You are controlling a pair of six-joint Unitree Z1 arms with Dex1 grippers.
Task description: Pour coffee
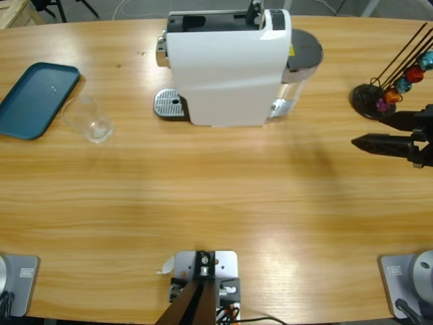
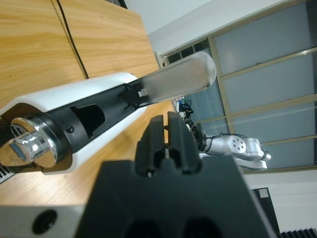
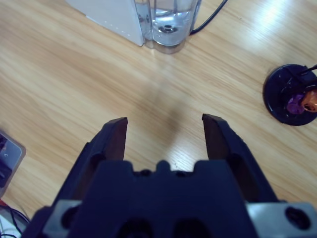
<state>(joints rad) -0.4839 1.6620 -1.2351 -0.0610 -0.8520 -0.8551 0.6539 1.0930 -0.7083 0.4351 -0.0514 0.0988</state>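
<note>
Outward from the right gripper (image 3: 164,130), whose two jaws stand apart over bare table (image 1: 216,203), and the left gripper (image 2: 167,130), jaws pressed together beside one white coffee machine (image 1: 226,64), sit one capsule stand (image 1: 379,98), one blue tray (image 1: 34,98) and one clear glass (image 1: 88,120), its coffee not discernible.

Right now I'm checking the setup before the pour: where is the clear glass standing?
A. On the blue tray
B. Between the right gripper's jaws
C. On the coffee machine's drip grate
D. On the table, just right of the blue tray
D: the glass stands on the bare table beside the blue tray, well left of the coffee machine.
</note>
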